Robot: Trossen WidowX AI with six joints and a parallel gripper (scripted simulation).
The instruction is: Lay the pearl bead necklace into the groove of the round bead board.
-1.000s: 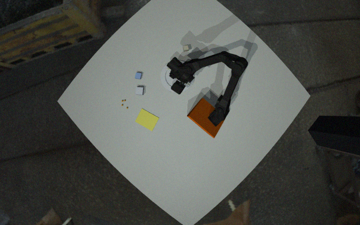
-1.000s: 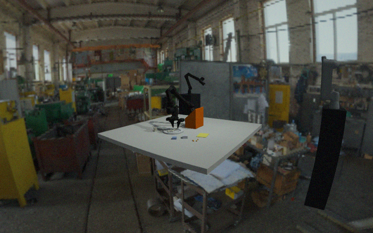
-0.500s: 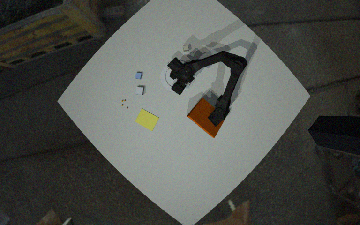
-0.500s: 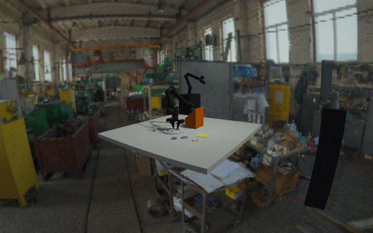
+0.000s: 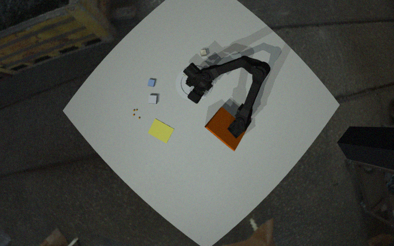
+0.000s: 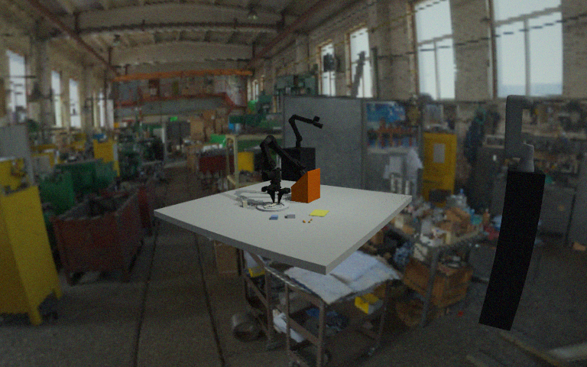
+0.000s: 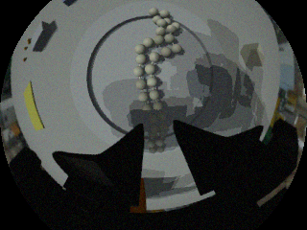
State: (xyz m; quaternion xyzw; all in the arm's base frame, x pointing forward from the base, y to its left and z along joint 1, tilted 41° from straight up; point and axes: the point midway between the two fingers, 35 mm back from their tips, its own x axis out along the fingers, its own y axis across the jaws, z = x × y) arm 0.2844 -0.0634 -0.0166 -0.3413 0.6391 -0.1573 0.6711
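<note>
Got the end effector [image 5: 195, 84] [image 6: 276, 202] [image 7: 157, 126] pointing down over the round bead board [image 5: 179, 86] [image 6: 273, 207] [image 7: 82, 72], fingers partly spread with a gap between the tips; can't tell if touching any beads

Can see the pearl bead necklace [image 5: 184, 74] [image 7: 152, 81] on the board, bunched into a folded double strand, mostly inside the groove [image 5: 181, 84] [image 7: 89, 77] and crossing it at both ends; not laid around it

Beside the board, can see a cream block [image 5: 203, 52] [image 6: 244, 203] [image 7: 251, 55]

Also on the bench [image 5: 203, 188] [image 6: 259, 233]: can see a blue block [image 5: 151, 82] [image 6: 273, 217] near a pale grey block [image 5: 152, 99] [image 6: 290, 216], then tiny orange pieces [image 5: 134, 114] [image 6: 304, 221] and a flat yellow rectangle [image 5: 161, 130] [image 6: 319, 212] [image 7: 34, 107]

Can see a tall orange slope-topped block [image 5: 219, 124] [image 6: 306, 186] by the arm's mounted end, partly covered from above by the arm [image 5: 252, 93] [image 6: 270, 149]

Behind the bench, can make out a second black arm [image 6: 298, 129], then a grey panel [image 6: 326, 147]
</note>
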